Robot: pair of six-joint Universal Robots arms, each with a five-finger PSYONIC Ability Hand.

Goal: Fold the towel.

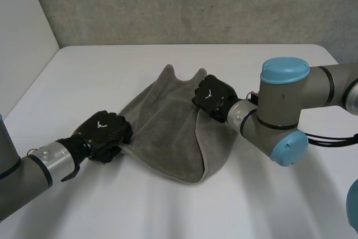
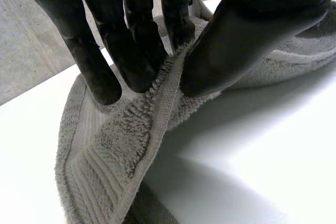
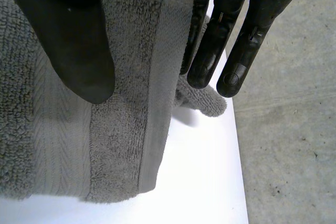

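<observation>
Grey towel (image 1: 165, 138) lies in a loose heap in the middle of the white table (image 1: 84, 76), and its right side looks doubled over. From the head view, the left hand (image 1: 103, 130) sits at the towel's left corner, low by the table. The right hand (image 1: 215, 96) is on the far right edge, so each hand has one end of the same side. I think they hold it like this so the right hand can pull its end out and spread the towel. In the left wrist view, the left hand (image 2: 131, 40) pinches the thick hem between its thumb and its fingers (image 2: 100, 77). The hem stands up a little off the table, so the hold looks firm. In the right wrist view, the right hand (image 3: 68, 40) has its thumb flat on top of the towel. Its fingers (image 3: 210, 56) reach down behind the hem, so it is pinching too. The corner below hangs just above the table. The fold looks not yet started, and the hands need to spread the towel first so the edges line up.
</observation>
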